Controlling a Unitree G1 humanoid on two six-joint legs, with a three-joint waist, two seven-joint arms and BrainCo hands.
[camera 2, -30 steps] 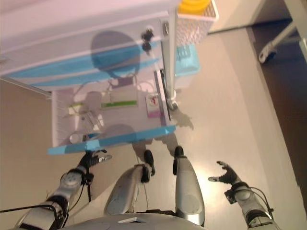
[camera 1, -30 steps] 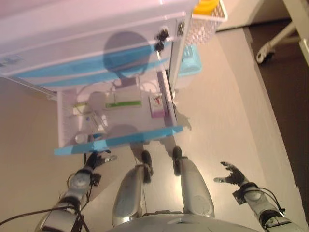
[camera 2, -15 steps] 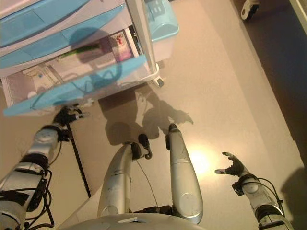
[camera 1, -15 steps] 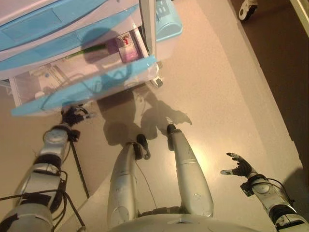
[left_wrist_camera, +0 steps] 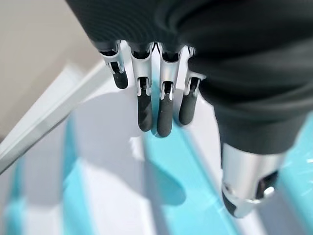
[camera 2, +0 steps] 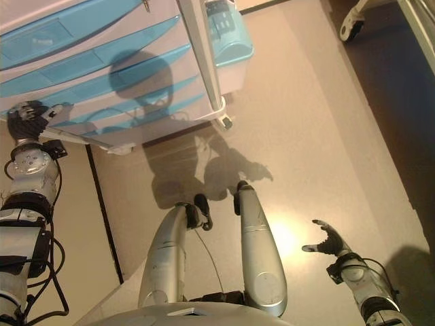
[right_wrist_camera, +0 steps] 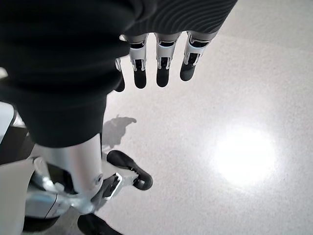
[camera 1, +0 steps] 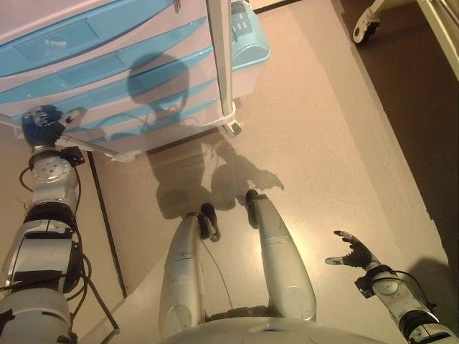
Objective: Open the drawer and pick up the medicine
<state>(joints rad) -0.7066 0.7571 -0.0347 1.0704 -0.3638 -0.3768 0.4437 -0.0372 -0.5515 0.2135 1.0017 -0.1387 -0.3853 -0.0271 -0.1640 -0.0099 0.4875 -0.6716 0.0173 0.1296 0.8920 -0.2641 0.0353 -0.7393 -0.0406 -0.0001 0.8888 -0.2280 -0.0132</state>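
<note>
All the blue drawers (camera 1: 107, 79) of the white cart (camera 1: 129, 136) are shut flush, so no medicine shows. The left hand (camera 1: 44, 125) sits against a middle drawer front at the cart's corner, fingers (left_wrist_camera: 152, 110) straight, grasping nothing. The right hand (camera 1: 355, 252) hangs well apart over bare floor (camera 1: 330, 143), fingers relaxed and empty. A caster (camera 1: 364, 14) shows, cut off.
</note>
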